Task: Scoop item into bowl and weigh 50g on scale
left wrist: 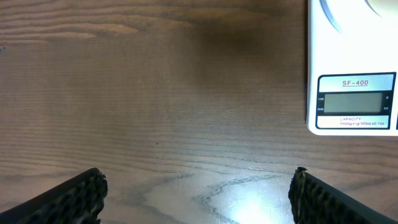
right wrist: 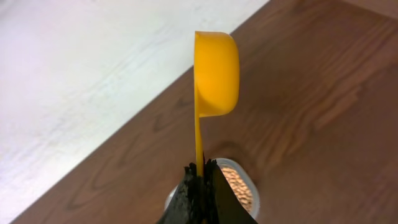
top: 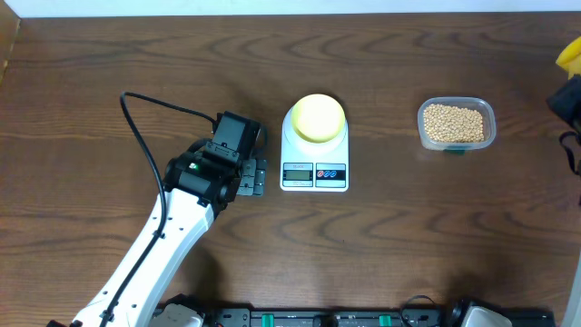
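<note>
Jaws of left gripper [left wrist: 199,180] wide open, empty, just left of scale [top: 314,171]. Bowl [top: 318,117]: on scale, apparently empty. Beans [top: 454,123]: in clear tub [top: 491,113], right. Right gripper [right wrist: 202,171]: clamped on yellow scoop [right wrist: 216,74]. Scooping, weighing outstanding.

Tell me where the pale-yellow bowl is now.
In the overhead view, the pale-yellow bowl sits on the white scale, centre of the table, left of the clear tub holding beans.
</note>
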Robot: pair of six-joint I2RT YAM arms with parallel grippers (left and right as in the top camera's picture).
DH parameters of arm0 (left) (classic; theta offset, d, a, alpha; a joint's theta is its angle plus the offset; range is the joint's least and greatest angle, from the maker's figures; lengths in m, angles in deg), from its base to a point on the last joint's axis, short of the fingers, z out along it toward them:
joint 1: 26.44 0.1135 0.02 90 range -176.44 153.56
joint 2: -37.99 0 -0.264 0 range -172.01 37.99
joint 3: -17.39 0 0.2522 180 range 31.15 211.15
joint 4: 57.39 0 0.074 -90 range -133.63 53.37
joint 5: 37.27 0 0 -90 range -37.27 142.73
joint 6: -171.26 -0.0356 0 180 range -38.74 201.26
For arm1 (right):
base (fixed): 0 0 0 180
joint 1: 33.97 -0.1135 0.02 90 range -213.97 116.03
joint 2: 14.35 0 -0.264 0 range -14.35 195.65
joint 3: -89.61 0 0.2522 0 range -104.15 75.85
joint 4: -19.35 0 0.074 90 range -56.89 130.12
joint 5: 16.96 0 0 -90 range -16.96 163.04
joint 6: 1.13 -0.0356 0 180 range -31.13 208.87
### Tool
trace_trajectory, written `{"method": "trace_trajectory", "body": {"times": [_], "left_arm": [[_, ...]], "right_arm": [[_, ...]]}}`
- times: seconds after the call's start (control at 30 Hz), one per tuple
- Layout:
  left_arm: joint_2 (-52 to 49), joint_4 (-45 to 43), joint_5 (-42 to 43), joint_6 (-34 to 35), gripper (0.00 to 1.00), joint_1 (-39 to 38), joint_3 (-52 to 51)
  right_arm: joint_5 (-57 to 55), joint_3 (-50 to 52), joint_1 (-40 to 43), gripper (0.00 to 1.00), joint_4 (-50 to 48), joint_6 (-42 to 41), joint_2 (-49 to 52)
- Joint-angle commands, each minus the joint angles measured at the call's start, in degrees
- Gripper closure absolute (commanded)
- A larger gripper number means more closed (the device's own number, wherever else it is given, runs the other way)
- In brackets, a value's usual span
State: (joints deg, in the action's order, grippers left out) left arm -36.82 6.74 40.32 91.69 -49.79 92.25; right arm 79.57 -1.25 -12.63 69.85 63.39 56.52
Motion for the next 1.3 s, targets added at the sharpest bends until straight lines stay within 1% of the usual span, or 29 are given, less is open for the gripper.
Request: {"method": "trace_trajectory", "body": {"times": [0.0, 0.07, 0.17, 0.23, 0.43, 0.57, 0.63, 0.73, 0.8, 1.03, 1.07, 1.17, 1.23, 1.27], "left_arm": [[-0.2, 0.2, -1.2, -0.6, 0.05, 0.2, -0.2], [-0.2, 0.2, -1.2, -0.6, 0.05, 0.2, -0.2], [-0.2, 0.2, -1.2, -0.5, 0.05, 0.2, -0.2], [-0.2, 0.2, -1.2, -0.5, 0.05, 0.2, -0.2], [-0.2, 0.2, -1.2, -0.6, 0.05, 0.2, -0.2], [-0.2, 0.2, -1.2, -0.6, 0.05, 0.2, -0.2], [-0.2, 0.2, -1.2, -0.5, 0.05, 0.2, -0.2], [-0.2, 0.2, -1.2, -0.6, 0.05, 0.2, -0.2], [-0.2, 0.2, -1.2, -0.6, 0.05, 0.2, -0.2], [-0.2, -0.9, -1.1, -0.5, 0.05, 0.2, -0.2], [-0.2, -2.9, 0.0, 0.1, 0.05, 0.2, -0.2], [-0.4, -7.3, 9.6, 0.6, 0.05, 0.2, -0.2], [-0.9, -11.0, 19.9, -0.7, 0.05, 0.2, -0.2], [-1.6, -12.1, 25.0, -3.1, 0.05, 0.1, -0.2]], "right_arm": [[2.0, -1.2, 0.3, 0.99, -1.5, -1.9, -0.3], [2.7, -1.2, 0.3, 0.99, -4.5, -1.9, -0.3], [7.4, -1.2, 0.3, 0.99, -10.6, -1.4, -0.3], [9.1, -1.2, 0.3, 0.99, -13.2, 0.3, -0.3], [9.4, -1.2, 0.3, 0.99, -10.7, 4.2, -0.3], [13.3, -1.2, 0.3, 0.99, -10.5, 12.6, -0.4], [13.6, -1.2, 0.3, 0.99, -10.6, 16.2, -0.4], [13.6, -1.2, 0.3, 0.99, -12.5, 19.0, -0.3], [13.6, -1.2, 0.3, 0.99, -13.3, 20.2, -0.3], [14.1, -1.2, 0.3, 0.99, -15.0, 20.2, -0.3], [15.1, -1.2, 0.3, 0.99, -15.8, 20.2, -0.3], [15.1, -1.2, 0.3, 0.99, -16.4, 20.5, -0.4], [16.4, -1.2, 0.3, 0.99, -15.9, 20.4, -0.4], [18.4, -1.2, 0.3, 0.99, -15.7, 20.4, -0.3]]}}
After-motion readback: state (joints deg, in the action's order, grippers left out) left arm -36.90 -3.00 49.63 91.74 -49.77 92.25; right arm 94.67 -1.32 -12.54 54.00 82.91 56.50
